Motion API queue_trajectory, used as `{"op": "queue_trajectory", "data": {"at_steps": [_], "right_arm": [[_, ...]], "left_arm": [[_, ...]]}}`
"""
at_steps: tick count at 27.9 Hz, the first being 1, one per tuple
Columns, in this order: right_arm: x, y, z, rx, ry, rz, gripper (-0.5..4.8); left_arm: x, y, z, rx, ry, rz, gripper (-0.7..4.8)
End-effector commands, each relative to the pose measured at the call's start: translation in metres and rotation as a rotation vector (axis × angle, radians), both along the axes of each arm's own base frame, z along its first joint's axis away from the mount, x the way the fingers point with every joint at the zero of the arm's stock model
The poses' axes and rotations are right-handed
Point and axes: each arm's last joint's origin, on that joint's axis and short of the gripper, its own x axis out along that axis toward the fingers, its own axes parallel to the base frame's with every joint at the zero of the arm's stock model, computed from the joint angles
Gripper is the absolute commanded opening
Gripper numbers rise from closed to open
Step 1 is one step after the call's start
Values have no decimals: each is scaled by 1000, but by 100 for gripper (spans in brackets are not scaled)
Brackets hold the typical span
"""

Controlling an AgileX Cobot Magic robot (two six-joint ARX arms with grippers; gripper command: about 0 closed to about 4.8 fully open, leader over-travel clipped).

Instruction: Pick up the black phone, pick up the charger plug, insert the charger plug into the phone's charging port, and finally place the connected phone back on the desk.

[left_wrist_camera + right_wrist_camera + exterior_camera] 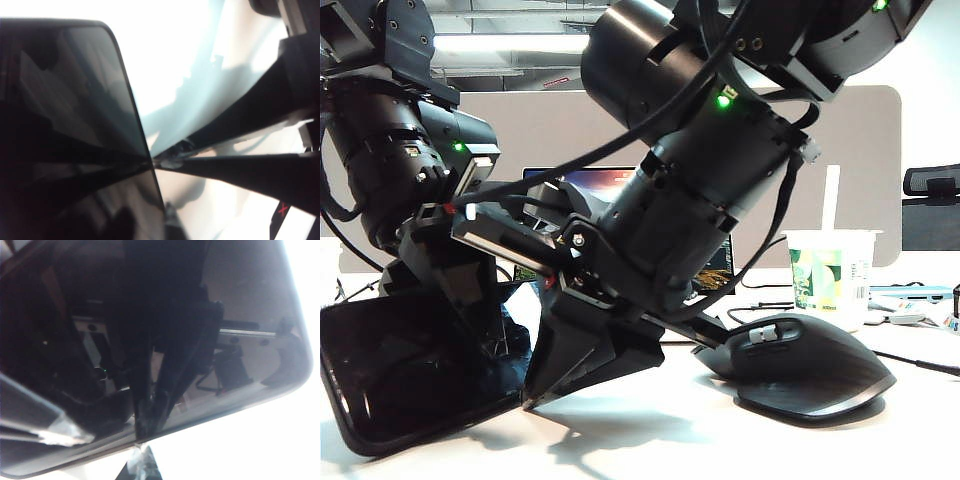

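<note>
- The black phone (400,380) sits at the left of the exterior view. It is tipped up off the worktop (660,420) rather than lying flat, with its glossy screen facing the cameras.
- The step in hand looks like picking up the phone. The charging port is not visible in any view, and I cannot find the charger plug either.
- The left end effector (160,161) is at the phone's long edge. In its wrist view, two dark fingers (235,172) narrow to a point exactly on that edge. I cannot tell whether the left gripper is truly clamped on the slab or not.
- To do this step well, both pads should seat squarely across the phone's thickness before any lift. A glossy edge held only at the tips is likely to slip or swing.
- The grip should stay on the long side, well away from the short ends, so the port stays reachable.
- The right end effector (535,392) reaches across from the right. Its fingers are clenched into a wedge with nothing visible between them, and the tip is down at the worktop just beside the phone's lower corner.
- It appears to be propping the tilted phone. I judge it should stay there until the left grip is firm.
- The black mouse (810,370) and a paper cup (830,275) stand well to the right, away from the lift.
</note>
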Motion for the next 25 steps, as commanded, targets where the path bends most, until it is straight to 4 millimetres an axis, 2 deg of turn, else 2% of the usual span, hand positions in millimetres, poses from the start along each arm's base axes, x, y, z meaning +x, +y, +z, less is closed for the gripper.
{"op": "queue_trajectory", "data": {"at_steps": [1, 4, 5, 7, 13, 17, 20, 25], "right_arm": [[-1, -1, -3, -21, 11, 3, -6], [-1, -1, -3, -21, 10, 3, -6], [-1, -1, -3, -20, 10, 3, -6], [-2, -2, 3, -9, -13, 14, -6], [-12, -18, 52, 29, -113, 37, -6], [-24, -38, 93, 66, -217, 16, -6], [-32, -64, 124, 104, -272, -19, -6], [-37, -101, 140, -1, -339, -78, -6]], "left_arm": [[1, -1, 2, -12, -11, 2, 19], [1, -1, 2, -25, -4, 2, 14], [1, -1, 2, -25, -4, 2, -7], [1, -2, 3, -45, 2, 2, -7], [3, -3, 6, -72, -28, 0, -7], [2, -3, 26, -121, -140, -3, -6], [-1, 0, 48, -167, -243, -5, -6], [-7, 2, 73, -227, -359, 6, -6]]}}
